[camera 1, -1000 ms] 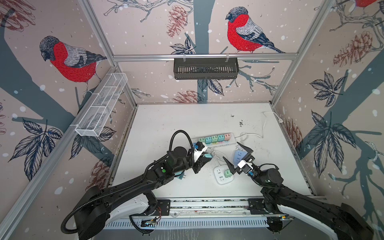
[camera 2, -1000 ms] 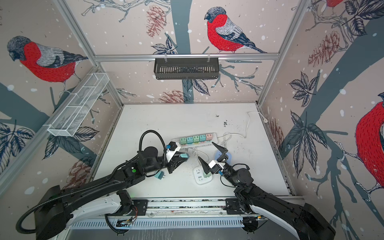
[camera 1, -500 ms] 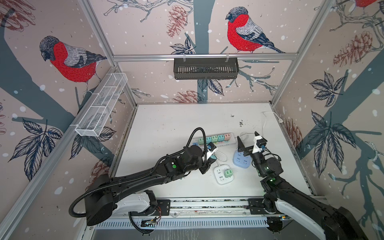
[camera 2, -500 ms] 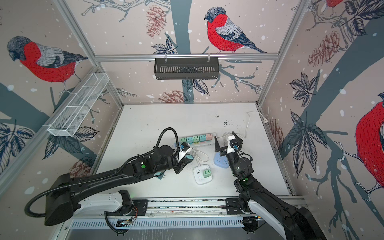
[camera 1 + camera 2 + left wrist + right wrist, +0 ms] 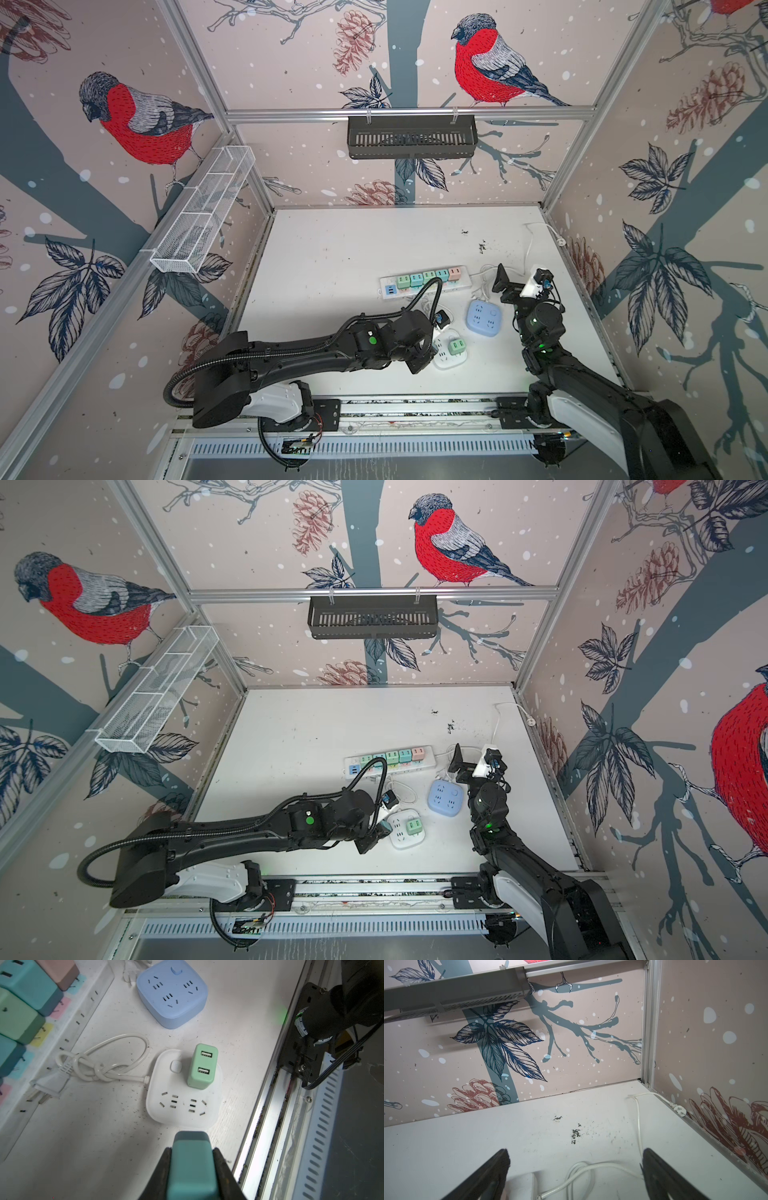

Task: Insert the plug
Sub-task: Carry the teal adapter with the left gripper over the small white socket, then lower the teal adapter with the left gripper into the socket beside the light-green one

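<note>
Plug [image 5: 192,1165]: teal, boxy, seemingly two-tone

The blue-green plug [image 5: 192,1167] is smooth, dull plastic, like the light green plug [image 5: 202,1066]. The white socket box [image 5: 182,1118] and blue socket box [image 5: 172,1001] are smooth plastic with a soft shine. The white table [image 5: 93,1147] looks dull, scratched and speckled. The rail [image 5: 268,1126] is shiny metal. The cord [image 5: 99,1070] looks smooth and rubbery.

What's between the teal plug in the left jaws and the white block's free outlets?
Nothing visible. The teal plug faces two bare outlets on the white socket block; the green adapter sits plugged in beyond them.
</note>
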Robot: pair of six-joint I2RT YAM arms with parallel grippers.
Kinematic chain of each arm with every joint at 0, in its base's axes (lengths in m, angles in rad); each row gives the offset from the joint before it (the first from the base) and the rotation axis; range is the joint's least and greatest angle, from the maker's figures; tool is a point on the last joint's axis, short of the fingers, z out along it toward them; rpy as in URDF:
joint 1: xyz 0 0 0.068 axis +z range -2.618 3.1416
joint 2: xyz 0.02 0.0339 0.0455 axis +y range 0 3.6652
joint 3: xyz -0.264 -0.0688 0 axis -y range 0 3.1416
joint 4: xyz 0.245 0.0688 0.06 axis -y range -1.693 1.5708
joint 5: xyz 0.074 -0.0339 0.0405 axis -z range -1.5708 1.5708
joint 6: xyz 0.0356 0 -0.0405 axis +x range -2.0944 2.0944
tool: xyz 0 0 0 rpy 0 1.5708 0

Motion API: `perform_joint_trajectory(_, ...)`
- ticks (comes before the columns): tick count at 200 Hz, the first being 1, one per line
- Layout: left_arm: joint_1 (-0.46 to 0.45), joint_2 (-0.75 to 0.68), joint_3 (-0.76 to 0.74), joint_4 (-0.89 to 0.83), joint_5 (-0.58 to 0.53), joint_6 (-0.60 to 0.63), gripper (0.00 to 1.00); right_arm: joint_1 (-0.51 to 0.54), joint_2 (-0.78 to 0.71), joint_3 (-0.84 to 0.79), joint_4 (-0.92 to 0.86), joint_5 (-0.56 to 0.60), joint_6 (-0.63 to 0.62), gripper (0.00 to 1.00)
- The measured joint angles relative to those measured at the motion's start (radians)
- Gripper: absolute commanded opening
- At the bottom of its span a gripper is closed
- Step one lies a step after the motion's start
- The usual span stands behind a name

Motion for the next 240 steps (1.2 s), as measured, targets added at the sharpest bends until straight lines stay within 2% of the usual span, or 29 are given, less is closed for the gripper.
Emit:
perform_joint_trajectory(47,-0.072,0.126,0.086,-0.023,-0.012,-0.002,0.00,-0.010,0.109,0.066,-0.006,-0.002,0.005,1.00)
perform_joint_trajectory(90,-0.073,0.168,0.113,-0.029,-0.052,0.000,0.00,-0.010,0.121,0.077,-0.010,-0.009,0.004,1.00)
perform_joint_trajectory(147,-0.074,0.294,0.196,-0.067,-0.127,0.004,0.00,-0.011,0.134,0.086,-0.012,-0.021,0.003,1.00)
perform_joint_trajectory(240,-0.074,0.300,0.201,-0.070,-0.185,0.011,0.00,-0.011,0.140,0.092,-0.012,-0.045,0.000,1.00)
